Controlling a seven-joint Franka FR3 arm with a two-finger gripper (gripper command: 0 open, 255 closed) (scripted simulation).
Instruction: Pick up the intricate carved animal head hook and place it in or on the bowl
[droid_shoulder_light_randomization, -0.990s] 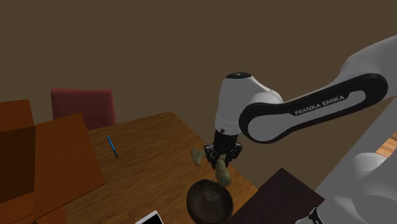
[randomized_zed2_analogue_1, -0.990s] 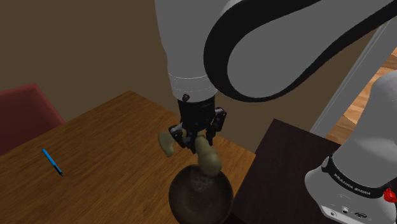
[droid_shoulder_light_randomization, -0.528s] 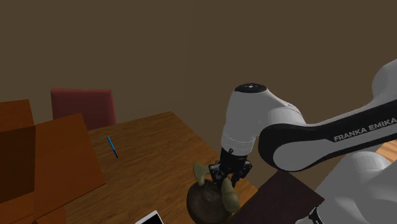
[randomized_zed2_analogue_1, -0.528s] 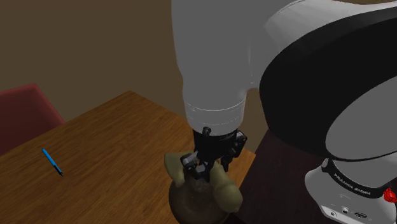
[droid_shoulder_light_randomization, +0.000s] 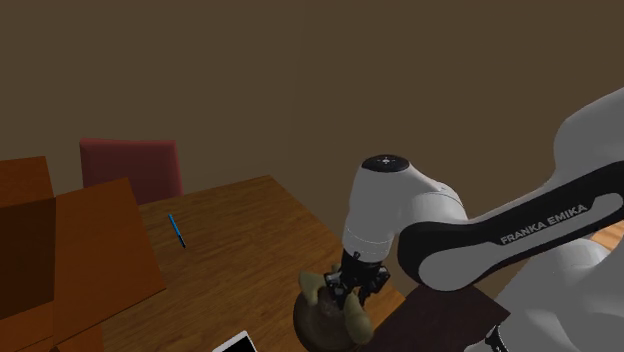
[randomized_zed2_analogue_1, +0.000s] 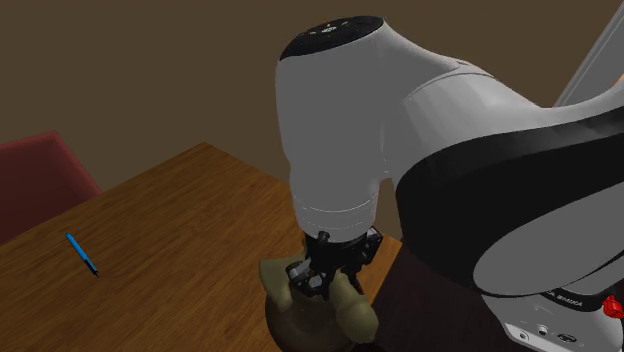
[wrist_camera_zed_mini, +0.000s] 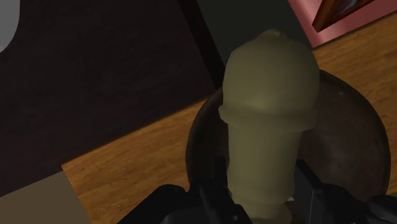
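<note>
Fingers (wrist_camera_zed_mini: 310, 188) clenched on the pale olive carved hook (wrist_camera_zed_mini: 270, 89); gripper (randomized_zed2_analogue_1: 325, 277) low over dark round bowl (wrist_camera_zed_mini: 356, 146). Hook hangs within bowl's rim, contact unclear. Bowl near edge of wooden tabletop (randomized_zed2_analogue_1: 170, 230); blue pen (randomized_zed2_analogue_1: 82, 254) well apart from bowl

My gripper (randomized_zed2_analogue_1: 322, 278) points straight down over the dark bowl (randomized_zed2_analogue_1: 287, 326). My fingers clasp the olive carved hook (randomized_zed2_analogue_1: 352, 308), whose ends stick out to either side, low over the bowl's rim. The bowl stands at the edge of the wooden table (randomized_zed2_analogue_1: 180, 215), beside my dark stand (randomized_zed2_analogue_1: 428, 315). A blue pen (randomized_zed2_analogue_1: 82, 254) lies well apart, farther in from that edge.
</note>
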